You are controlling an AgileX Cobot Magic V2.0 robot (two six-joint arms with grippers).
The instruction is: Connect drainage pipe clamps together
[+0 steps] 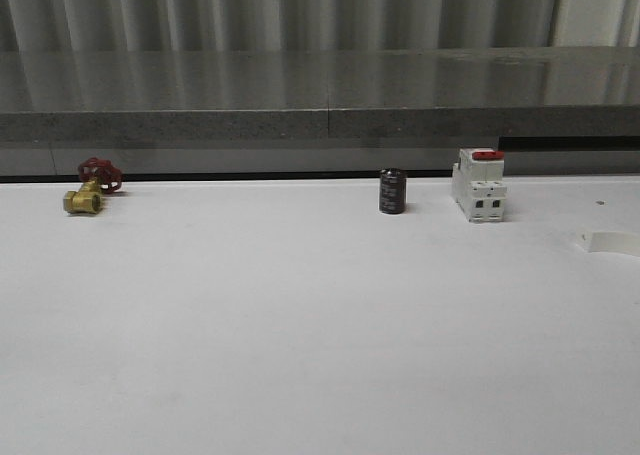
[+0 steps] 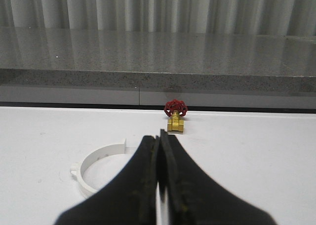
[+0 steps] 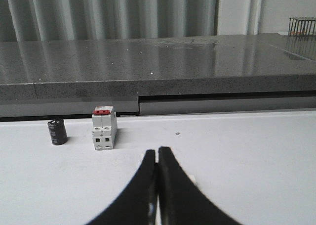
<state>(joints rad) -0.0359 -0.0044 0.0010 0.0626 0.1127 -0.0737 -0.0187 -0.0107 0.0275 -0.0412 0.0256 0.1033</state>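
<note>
The left gripper (image 2: 159, 138) is hovering with fingers pressed together, nothing between them, and one white drainage pipe clamp (image 2: 97, 164) is lying flat on the table (image 1: 300, 325) just beside it, nearer the gripper than the brass valve (image 2: 175, 116). The right gripper (image 3: 157, 153) is likewise pinched together on nothing. Beyond it, the breaker (image 3: 104, 130) is standing upright, the black cylinder (image 3: 57, 131) just beside it.
</note>
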